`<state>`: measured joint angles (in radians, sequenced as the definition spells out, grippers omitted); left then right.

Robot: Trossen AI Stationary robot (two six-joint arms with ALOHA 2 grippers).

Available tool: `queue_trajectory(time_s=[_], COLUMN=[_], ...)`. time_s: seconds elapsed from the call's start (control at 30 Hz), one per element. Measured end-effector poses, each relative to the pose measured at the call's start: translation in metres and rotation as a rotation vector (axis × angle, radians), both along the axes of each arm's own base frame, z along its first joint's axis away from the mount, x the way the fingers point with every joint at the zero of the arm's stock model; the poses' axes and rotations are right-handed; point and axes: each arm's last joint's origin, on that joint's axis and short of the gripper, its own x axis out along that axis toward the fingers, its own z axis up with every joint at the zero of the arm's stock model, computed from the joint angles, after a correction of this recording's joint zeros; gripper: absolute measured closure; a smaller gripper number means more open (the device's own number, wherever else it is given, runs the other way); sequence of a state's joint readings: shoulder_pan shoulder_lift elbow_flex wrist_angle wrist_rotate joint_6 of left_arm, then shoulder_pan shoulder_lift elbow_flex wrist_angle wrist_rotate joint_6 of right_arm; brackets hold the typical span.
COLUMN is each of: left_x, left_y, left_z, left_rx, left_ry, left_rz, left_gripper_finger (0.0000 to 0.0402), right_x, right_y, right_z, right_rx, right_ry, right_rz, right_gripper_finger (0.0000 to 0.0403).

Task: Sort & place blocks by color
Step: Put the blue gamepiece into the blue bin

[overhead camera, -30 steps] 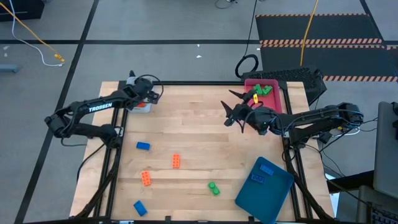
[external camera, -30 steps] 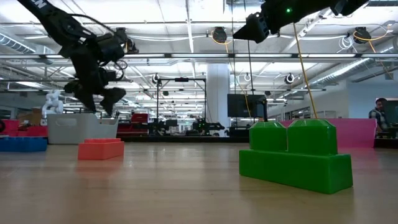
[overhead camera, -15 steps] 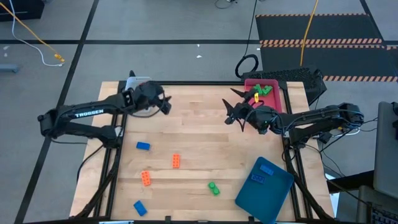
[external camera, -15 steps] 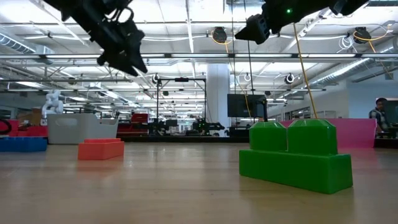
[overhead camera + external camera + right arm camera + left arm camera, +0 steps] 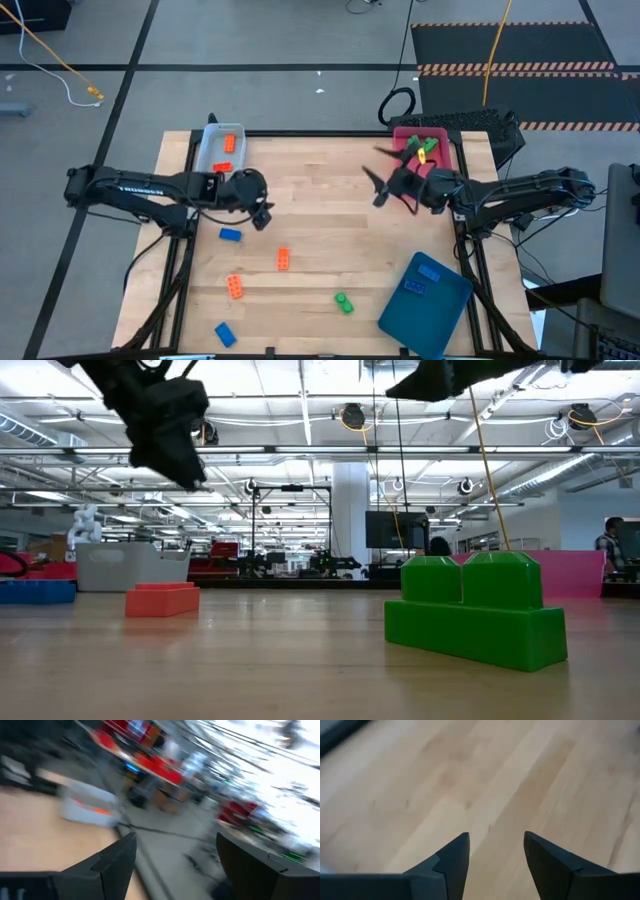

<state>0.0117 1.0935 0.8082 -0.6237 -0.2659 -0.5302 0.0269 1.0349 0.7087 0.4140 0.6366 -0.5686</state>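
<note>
Loose blocks lie flat on the wooden table in the high view: a blue one [image 5: 230,235], two orange ones [image 5: 284,259] [image 5: 234,287], a green one [image 5: 344,302] and a blue one [image 5: 224,333] near the near edge. The low view shows the green block [image 5: 475,610] close up and an orange block [image 5: 162,600]. My left gripper [image 5: 264,208] [image 5: 495,845] hangs open above bare wood, just beyond the first blue block. My right gripper [image 5: 378,172] [image 5: 175,850] is open in the air beside the pink tray.
A pale-blue tray [image 5: 208,152] at the far left corner holds orange blocks. A pink tray [image 5: 447,160] at the far right holds green blocks. A dark-teal tray [image 5: 440,305] at the near right holds blue blocks. Bare wood lies mid-table.
My left gripper has swung from above the pale-blue tray toward the table's near side and middle, ending over bare wood by the blue block; the tray now shows uncovered. My right gripper has risen a little near the pink tray.
</note>
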Motion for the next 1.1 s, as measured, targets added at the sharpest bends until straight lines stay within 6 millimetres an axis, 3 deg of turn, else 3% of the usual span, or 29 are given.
queue_trajectory(time_s=[0.1, 0.27, 0.47, 0.83, 1.1], left_x=[-0.009, -0.022, -0.026, -0.028, -0.032], left_y=[-0.004, -0.012, -0.029, -0.054, -0.059], left_z=[-0.006, -0.013, -0.018, -0.048, -0.075], left_rx=[-0.048, -0.094, -0.145, -0.133, -0.104], left_ry=[0.095, 0.216, 0.315, 0.672, 0.832], left_rz=[0.050, 0.095, -0.044, -0.181, -0.260], left_gripper_finger=[0.0222, 0.0222, 0.0208, 0.0123, 0.0072], right_x=[0.001, 0.000, 0.000, 0.000, 0.000], right_y=[0.003, 0.002, 0.002, 0.003, 0.003], right_z=[-0.008, -0.010, -0.008, -0.008, -0.008], right_rx=[0.033, 0.029, 0.012, 0.010, 0.011], right_ry=[0.003, 0.005, -0.010, -0.007, -0.008], right_rz=[0.109, 0.110, 0.110, 0.110, 0.113], right_gripper_finger=[0.0133, 0.0133, 0.0133, 0.0133, 0.0133])
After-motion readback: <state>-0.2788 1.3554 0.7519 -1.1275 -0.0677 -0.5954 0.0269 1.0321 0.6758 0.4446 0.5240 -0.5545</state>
